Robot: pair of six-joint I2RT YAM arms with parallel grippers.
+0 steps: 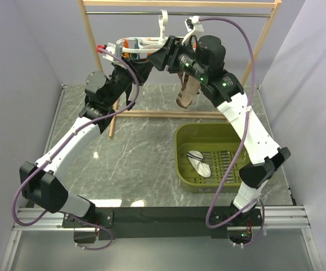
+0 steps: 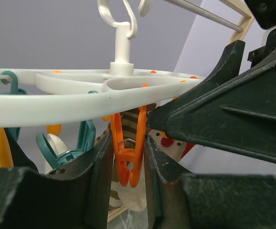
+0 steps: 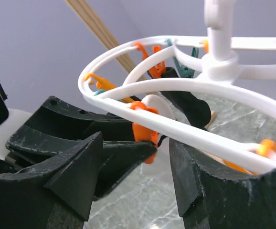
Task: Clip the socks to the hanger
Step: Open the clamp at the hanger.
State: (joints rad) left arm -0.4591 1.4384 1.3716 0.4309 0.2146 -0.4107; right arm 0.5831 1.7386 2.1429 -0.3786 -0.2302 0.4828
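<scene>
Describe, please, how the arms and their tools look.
Both the left arm and right arm have white links, black joints and a looping purple cable; green lights dot the right one. The left tool and right tool have black wedge-shaped fingers.

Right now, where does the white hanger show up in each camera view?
Top external: the white hanger hangs top centre under the rail, partly hidden.
Left wrist: its ring crosses the upper half, above the orange clip.
Right wrist: its ring arcs from mid-left to the right edge.
Shared landmark: the wooden rack, upper left from above, top right in left wrist, top left in right wrist.
</scene>
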